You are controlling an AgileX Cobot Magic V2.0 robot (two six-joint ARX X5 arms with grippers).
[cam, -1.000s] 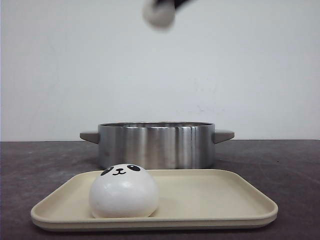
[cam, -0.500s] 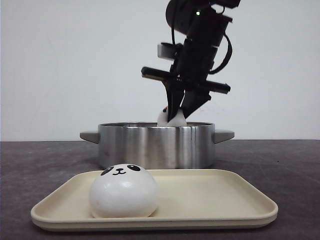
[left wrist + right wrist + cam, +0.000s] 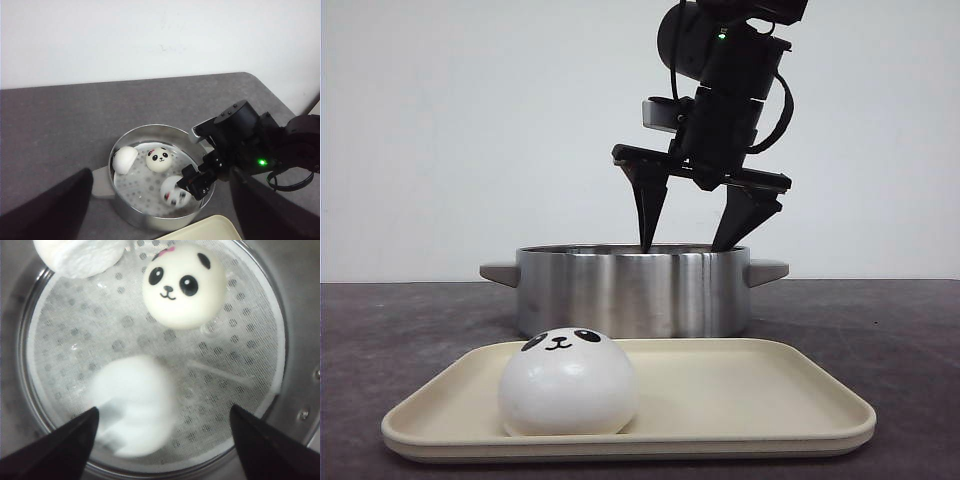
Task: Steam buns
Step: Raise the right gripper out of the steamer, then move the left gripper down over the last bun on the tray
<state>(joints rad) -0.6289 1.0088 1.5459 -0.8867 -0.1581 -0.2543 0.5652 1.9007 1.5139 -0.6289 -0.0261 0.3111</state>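
Three buns are in the pot (image 3: 632, 290) now, on the perforated liner (image 3: 240, 340): one face-up panda (image 3: 182, 285), one at the rim (image 3: 80, 255) lying so I can't see its face, and a blurred one (image 3: 132, 410) right under my right gripper (image 3: 696, 238). That blur makes me think it is just dropping or settling, so I judge this as the release step of the third bun.

The right gripper is spread wide and holds nothing; its tips sit at the pot rim in the front view, and I can't tell whether they touch the steel. In its own wrist view the fingers (image 3: 55, 440) frame the blurred bun without closing on it.

One bun (image 3: 568, 383) is left on the tray (image 3: 770, 400), toward its left side, on the counter (image 3: 880, 320) in front of the pot. Next I'd lift clear of the rim, come over to the tray and close round that bun gently; it looks soft.

The left gripper shows only as dark finger edges (image 3: 45, 210) in its wrist view, apart and empty.
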